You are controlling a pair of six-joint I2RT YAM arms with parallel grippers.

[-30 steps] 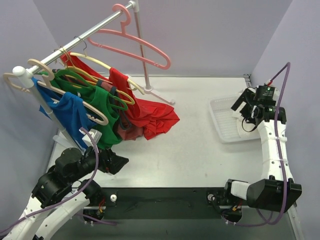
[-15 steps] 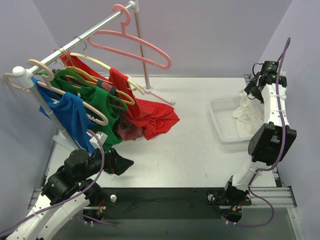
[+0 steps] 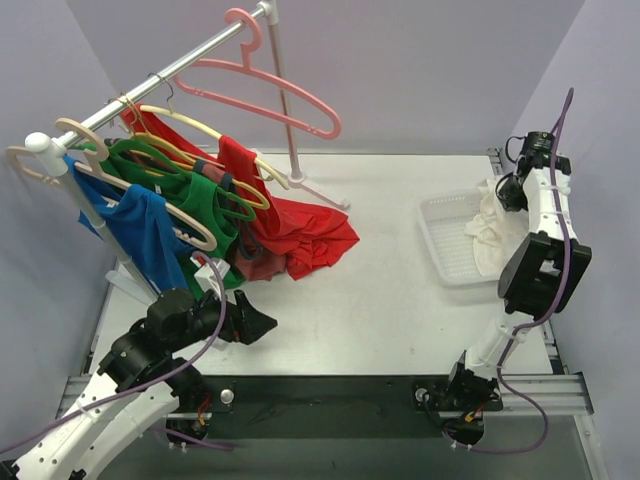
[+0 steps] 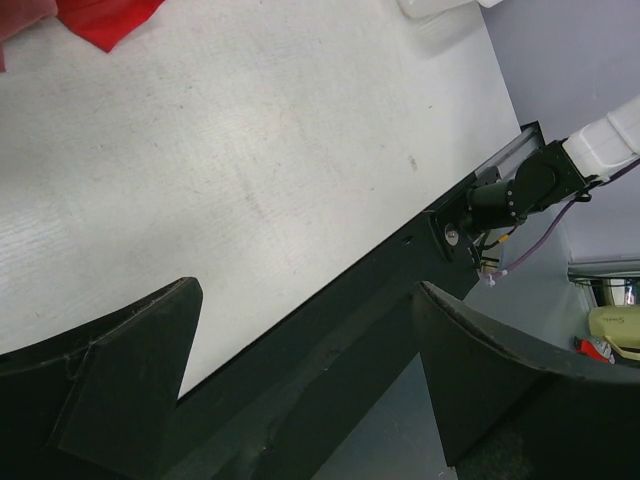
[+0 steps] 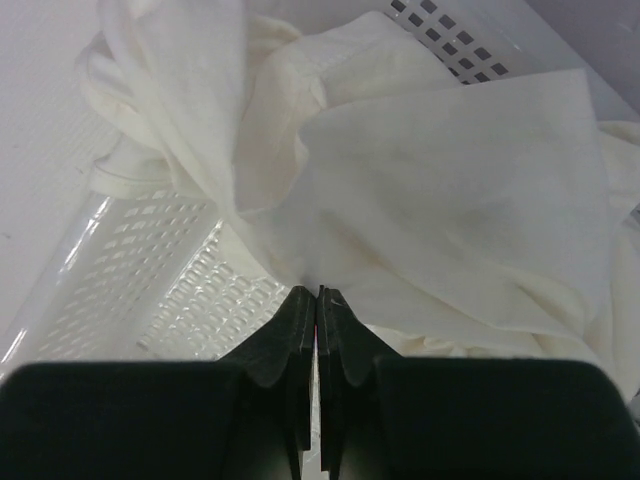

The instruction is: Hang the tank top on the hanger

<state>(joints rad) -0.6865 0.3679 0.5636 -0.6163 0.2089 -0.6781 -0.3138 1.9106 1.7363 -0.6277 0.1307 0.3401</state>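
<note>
The white tank top (image 3: 487, 228) (image 5: 450, 180) lies bunched in a white perforated tray (image 3: 440, 235) (image 5: 150, 280) at the table's right. My right gripper (image 3: 510, 190) (image 5: 318, 293) hangs above the tray's far right corner, shut on a fold of the tank top. The pink hanger (image 3: 270, 95) hangs empty at the far end of the rail (image 3: 170, 70). Low at the near left, my left gripper (image 3: 265, 325) (image 4: 305, 290) is open and holds nothing, its fingers over the table's front edge.
Red (image 3: 290, 225), green (image 3: 205, 215) and blue (image 3: 145, 230) shirts hang on beige and green hangers along the rail at the left. The rack's upright pole (image 3: 288, 110) stands at the back. Purple walls close in on both sides.
My right gripper shut on the tank top in the tray. My left arm reached further right along the front edge.
</note>
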